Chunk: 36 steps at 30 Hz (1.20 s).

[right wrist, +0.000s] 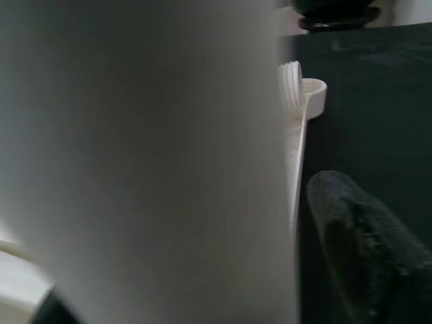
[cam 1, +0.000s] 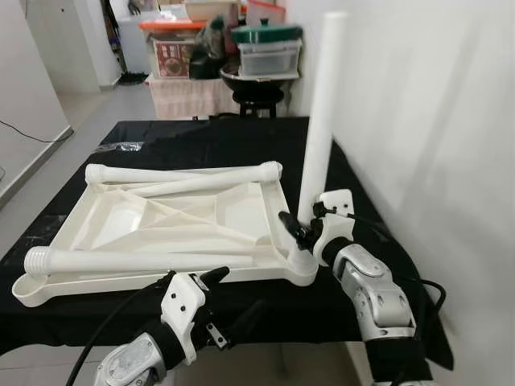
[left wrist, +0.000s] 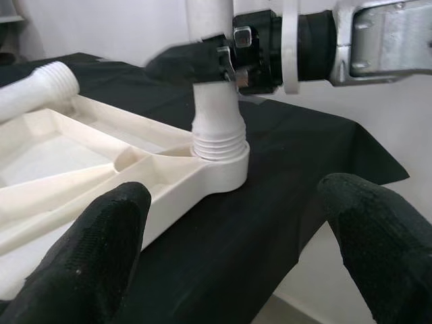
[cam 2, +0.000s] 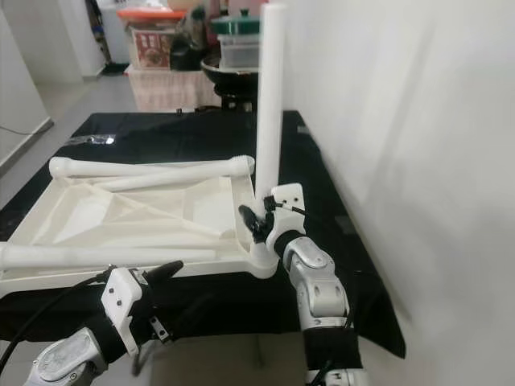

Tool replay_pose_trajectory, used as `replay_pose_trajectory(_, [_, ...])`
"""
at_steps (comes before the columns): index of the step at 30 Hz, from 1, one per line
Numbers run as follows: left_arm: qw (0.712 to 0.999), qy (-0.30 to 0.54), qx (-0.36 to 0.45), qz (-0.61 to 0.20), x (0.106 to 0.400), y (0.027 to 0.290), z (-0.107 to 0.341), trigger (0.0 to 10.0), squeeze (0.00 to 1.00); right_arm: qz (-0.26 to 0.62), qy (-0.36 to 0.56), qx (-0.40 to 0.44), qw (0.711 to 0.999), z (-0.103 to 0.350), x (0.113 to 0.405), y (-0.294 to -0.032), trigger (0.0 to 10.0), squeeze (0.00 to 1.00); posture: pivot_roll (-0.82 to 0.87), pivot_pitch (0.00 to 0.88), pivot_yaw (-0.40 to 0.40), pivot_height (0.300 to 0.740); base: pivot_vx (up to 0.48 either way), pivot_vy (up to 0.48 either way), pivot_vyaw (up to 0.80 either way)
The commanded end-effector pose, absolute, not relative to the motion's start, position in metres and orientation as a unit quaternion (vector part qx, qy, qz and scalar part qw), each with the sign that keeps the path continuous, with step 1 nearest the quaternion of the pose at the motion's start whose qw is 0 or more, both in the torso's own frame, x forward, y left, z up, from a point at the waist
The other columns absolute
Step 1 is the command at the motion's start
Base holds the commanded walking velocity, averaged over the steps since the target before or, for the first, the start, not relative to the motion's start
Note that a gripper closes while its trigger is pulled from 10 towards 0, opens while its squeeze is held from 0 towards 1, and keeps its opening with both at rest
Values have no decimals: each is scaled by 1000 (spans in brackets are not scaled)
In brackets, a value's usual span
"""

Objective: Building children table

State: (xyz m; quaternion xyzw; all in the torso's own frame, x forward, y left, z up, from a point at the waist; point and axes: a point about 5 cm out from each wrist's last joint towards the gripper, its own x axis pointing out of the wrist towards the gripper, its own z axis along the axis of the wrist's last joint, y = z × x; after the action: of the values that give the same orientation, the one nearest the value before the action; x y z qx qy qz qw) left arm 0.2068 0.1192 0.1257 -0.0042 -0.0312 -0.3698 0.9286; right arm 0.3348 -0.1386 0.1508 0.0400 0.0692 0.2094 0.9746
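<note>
The white tabletop (cam 1: 121, 221) lies upside down on a table covered in black cloth (cam 1: 201, 133). A white leg (cam 1: 320, 121) stands upright in the tabletop's near right corner socket (left wrist: 219, 162), with some of its thread (left wrist: 217, 138) showing above the socket. My right gripper (cam 1: 304, 227) is open around this leg just above the socket; the leg (right wrist: 135, 162) is close up in the right wrist view. One loose leg (cam 1: 137, 260) lies along the front edge and two more (cam 1: 185, 173) near the far edge. My left gripper (cam 1: 225, 293) is open low in front of the tabletop's front edge, its fingers (left wrist: 101, 250) spread wide and facing the socket.
A white wall (cam 1: 434, 121) runs close along the table's right side. Behind the table stand storage boxes (cam 1: 265, 48) and a black stool (cam 1: 257, 92). Grey floor (cam 1: 72, 121) lies to the left. A cable (cam 1: 105, 322) trails from my left arm.
</note>
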Motion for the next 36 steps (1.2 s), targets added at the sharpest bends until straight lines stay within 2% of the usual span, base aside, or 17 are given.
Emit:
replay_pose_trajectory(1, [926,-25,-15,-377,208,118,122,10000,0,244,36,44,968,169,342,-136,10000,875,-18,11,26,740,0,0,0])
replay_pose_trajectory(2, [925,-25,-24,-377,209,117,122,10000,0,285,28,38,957,176,344,-139,10000,0,-22,2,20,740,0,0,0])
replay_pose_trajectory(6, [924,-26,-34,-381,212,114,120,10000,0,341,19,22,939,184,348,-145,10000,0,-21,0,15,740,0,0,0])
replay_pose_trajectory(7, [920,-25,-39,-390,215,111,118,10000,0,398,15,-1,917,188,353,-150,10000,0,-14,0,2,740,0,0,0])
replay_pose_trajectory(9, [920,-25,-39,-390,215,111,118,10000,0,398,15,-1,917,188,353,-150,10000,0,-14,0,2,740,0,0,0])
replay_pose_trajectory(16, [911,-20,-48,-410,222,104,112,10000,0,509,33,-63,858,190,360,-150,10000,0,-3,0,-15,740,0,0,0])
replay_pose_trajectory(18, [910,-20,-50,-411,222,103,112,10000,0,515,37,-61,855,191,362,-151,10000,0,-2,0,-15,740,0,0,0])
replay_pose_trajectory(19, [910,-20,-52,-411,224,103,111,10000,0,525,37,-57,849,191,363,-150,4392,0,-1,0,-14,740,0,0,0])
replay_pose_trajectory(20, [910,-20,-52,-411,224,103,111,10000,0,525,37,-57,849,191,363,-150,4392,0,-1,0,-14,740,0,0,0])
replay_pose_trajectory(21, [910,-20,-53,-410,225,103,110,10000,0,538,40,-48,841,191,362,-151,0,0,-6,0,-9,740,0,0,0])
replay_pose_trajectory(24, [911,-21,-55,-408,227,103,109,10000,0,557,40,-44,828,190,361,-154,0,0,-11,0,-8,740,0,0,0])
replay_pose_trajectory(30, [911,-21,-56,-408,228,103,108,10000,0,560,41,-43,826,189,361,-156,0,0,-17,0,-10,740,0,0,0])
replay_pose_trajectory(31, [910,-23,-54,-410,230,103,108,10000,0,543,44,-41,837,180,358,-164,0,0,-33,0,-21,740,0,0,0])
replay_pose_trajectory(33, [910,-23,-54,-410,230,103,108,10000,0,543,44,-41,837,180,358,-164,0,0,-33,0,-21,740,0,0,0])
replay_pose_trajectory(35, [910,-26,-51,-411,232,102,108,10000,0,465,64,-40,882,154,345,-163,0,0,-35,0,-34,740,0,0,0])
replay_pose_trajectory(36, [910,-26,-51,-411,232,102,108,10000,0,465,64,-40,882,154,345,-163,0,0,-35,0,-34,740,0,0,0])
